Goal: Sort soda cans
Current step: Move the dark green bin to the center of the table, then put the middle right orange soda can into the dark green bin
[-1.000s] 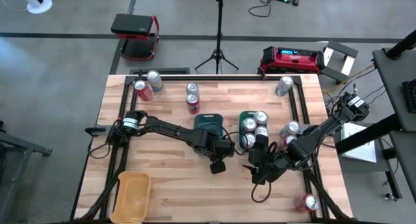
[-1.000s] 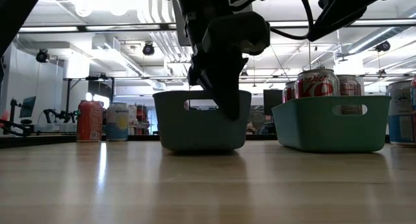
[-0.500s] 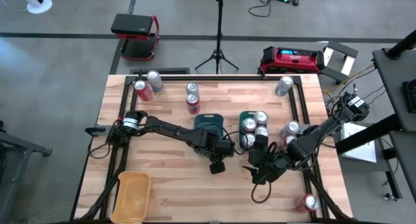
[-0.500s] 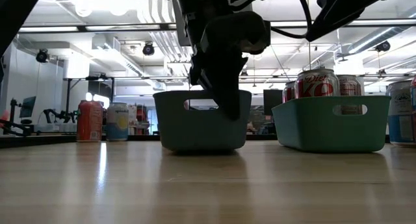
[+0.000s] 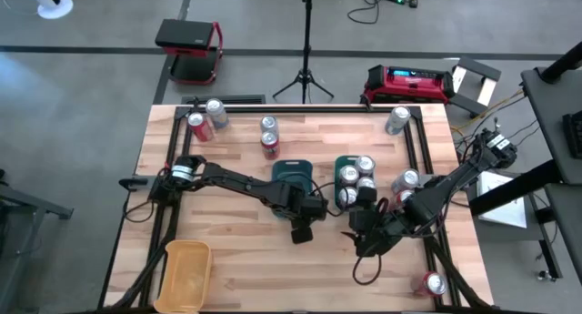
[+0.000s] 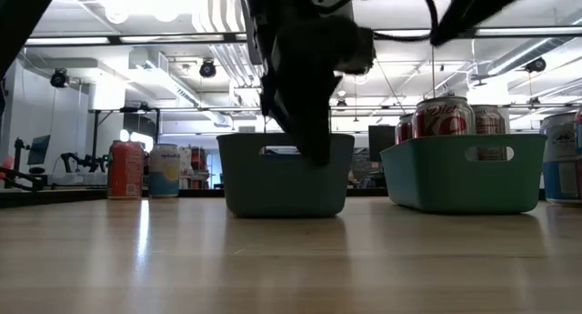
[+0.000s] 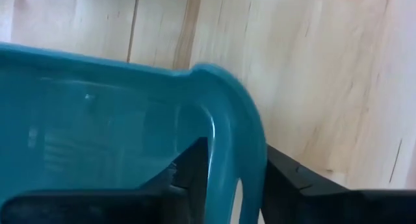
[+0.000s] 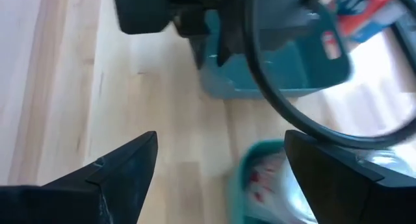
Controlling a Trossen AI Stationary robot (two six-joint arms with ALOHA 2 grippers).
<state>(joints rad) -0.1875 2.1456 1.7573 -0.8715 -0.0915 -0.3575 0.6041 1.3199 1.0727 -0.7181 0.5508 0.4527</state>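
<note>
The soda cans (image 5: 356, 179) are thin metal cylinders, stiff enough upright but easily dented, smooth and likely slippery; I would take one across the mid-body with the fingers on opposite sides, well below the shiny top; full ones would be fairly heavy, empty ones would tip at a touch. In the high view four stand packed in the green bin (image 5: 341, 163) at the frame's centre-right; two sit at the upper left of the surface (image 5: 236, 273), two at upper centre, one at the upper right corner, one or two just right of the green bin, one at the lower right.

The left arm reaches from the left edge to the centre; the left hand (image 5: 300, 225) is clenched on the rim of the empty teal bin (image 5: 291, 173), and its wrist view shows one finger (image 7: 192, 169) inside the wall and one outside. The right arm comes in from the right, bent low; the right hand (image 5: 357, 234) hangs just below the green bin, fingers spread and apparently holding nothing, though its wrist view is blurred.
</note>
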